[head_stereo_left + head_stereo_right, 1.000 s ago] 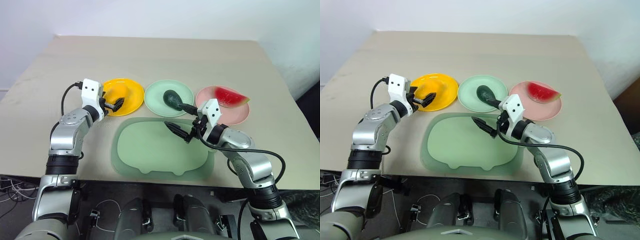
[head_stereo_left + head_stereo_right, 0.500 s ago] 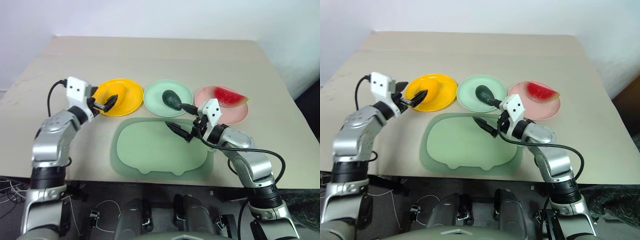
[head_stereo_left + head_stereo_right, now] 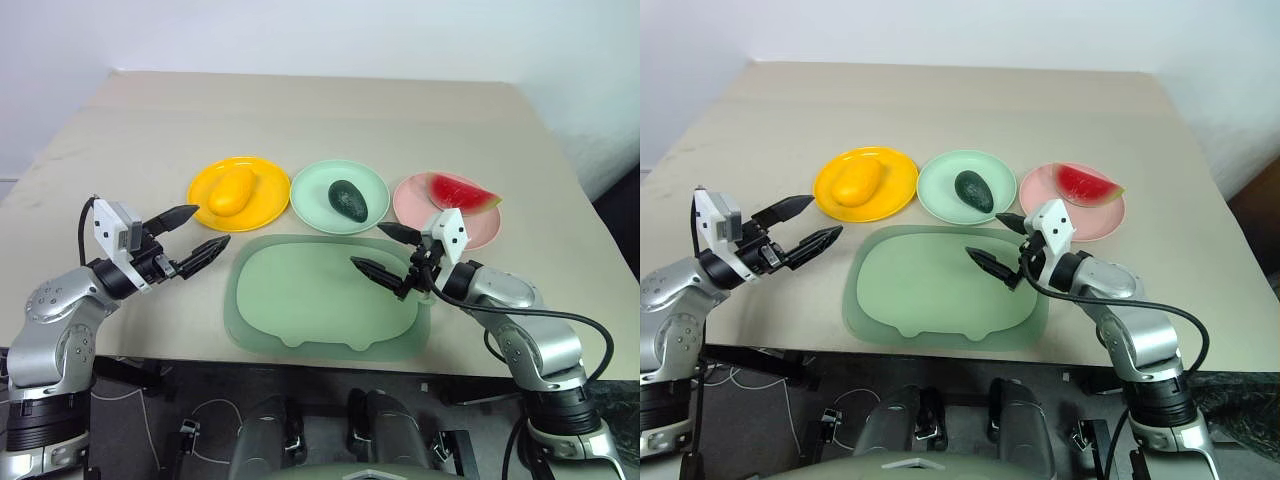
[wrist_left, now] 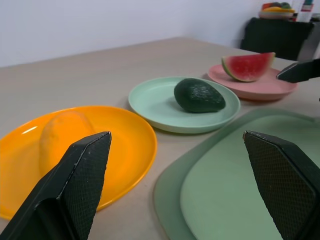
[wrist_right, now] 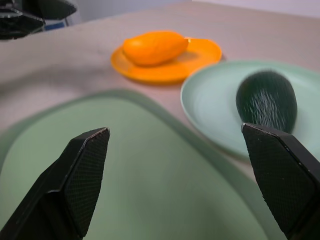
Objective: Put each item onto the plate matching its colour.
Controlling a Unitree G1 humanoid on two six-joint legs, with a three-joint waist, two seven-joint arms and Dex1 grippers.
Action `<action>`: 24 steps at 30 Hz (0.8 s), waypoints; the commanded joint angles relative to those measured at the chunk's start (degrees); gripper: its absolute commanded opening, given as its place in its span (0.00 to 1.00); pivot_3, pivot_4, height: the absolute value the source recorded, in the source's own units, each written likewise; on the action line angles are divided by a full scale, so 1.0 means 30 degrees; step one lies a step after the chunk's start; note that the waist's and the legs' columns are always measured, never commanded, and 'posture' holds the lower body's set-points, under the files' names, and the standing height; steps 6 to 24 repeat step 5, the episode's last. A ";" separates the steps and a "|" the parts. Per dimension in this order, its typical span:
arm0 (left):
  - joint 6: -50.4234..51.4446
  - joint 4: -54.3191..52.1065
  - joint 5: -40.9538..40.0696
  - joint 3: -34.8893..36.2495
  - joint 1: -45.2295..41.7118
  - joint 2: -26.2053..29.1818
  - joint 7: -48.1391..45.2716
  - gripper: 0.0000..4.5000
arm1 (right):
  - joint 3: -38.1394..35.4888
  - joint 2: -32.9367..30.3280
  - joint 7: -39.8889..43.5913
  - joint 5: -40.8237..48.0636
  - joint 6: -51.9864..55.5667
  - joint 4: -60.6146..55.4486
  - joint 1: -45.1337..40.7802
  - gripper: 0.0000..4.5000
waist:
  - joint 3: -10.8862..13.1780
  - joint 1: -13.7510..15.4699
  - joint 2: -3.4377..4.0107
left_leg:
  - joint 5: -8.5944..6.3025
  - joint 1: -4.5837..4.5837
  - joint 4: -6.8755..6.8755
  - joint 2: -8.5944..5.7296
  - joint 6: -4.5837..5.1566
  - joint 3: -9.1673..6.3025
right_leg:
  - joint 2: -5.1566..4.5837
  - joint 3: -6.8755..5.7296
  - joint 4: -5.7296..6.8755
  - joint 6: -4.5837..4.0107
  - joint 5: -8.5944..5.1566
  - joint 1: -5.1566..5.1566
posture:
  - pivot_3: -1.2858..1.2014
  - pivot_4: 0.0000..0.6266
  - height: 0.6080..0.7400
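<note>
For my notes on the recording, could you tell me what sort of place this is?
Probably a lab or test room: a bare beige table against a plain white wall, loose cables on the floor, and toy foods on coloured plates.

We see three round plastic plates in a row on the beige worktop (image 3: 330, 110). The oblong yellow-orange toy mango (image 3: 232, 190) lies on the left yellow-orange plate (image 3: 265, 205). The dark green toy avocado (image 3: 348, 200) lies on the middle pale mint green plate (image 3: 315, 188). The red toy watermelon wedge (image 3: 462, 191) lies on the right pink plate (image 3: 412, 197). The big rounded pale green tray (image 3: 300, 300) lies in front of them.
</note>
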 commanded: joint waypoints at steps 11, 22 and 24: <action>-0.1635 0.0200 0.0226 -0.0141 0.0645 -0.0004 -0.0799 0.99 | -0.1183 -0.0554 0.0023 0.0518 -0.0253 -0.1113 0.0233 1.00 | 0.0002 -0.0018 0.0002 | 0.0001 0.0000 -0.0001 0.0007 -0.0001 0.0000 | 0.0003 0.0001 0.0000 0.0017 -0.0014 -0.0005 | 0.52 0.24 0.67; -0.1635 0.0200 0.0226 -0.0141 0.0645 -0.0004 -0.0799 0.99 | -0.1183 -0.0554 0.0023 0.0518 -0.0253 -0.1113 0.0233 1.00 | 0.0002 -0.0018 0.0002 | 0.0001 0.0000 -0.0001 0.0007 -0.0001 0.0000 | 0.0003 0.0001 0.0000 0.0017 -0.0014 -0.0005 | 0.52 0.24 0.67; -0.1635 0.0200 0.0226 -0.0141 0.0645 -0.0004 -0.0799 0.99 | -0.1183 -0.0554 0.0023 0.0518 -0.0253 -0.1113 0.0233 1.00 | 0.0002 -0.0018 0.0002 | 0.0001 0.0000 -0.0001 0.0007 -0.0001 0.0000 | 0.0003 0.0001 0.0000 0.0017 -0.0014 -0.0005 | 0.52 0.24 0.67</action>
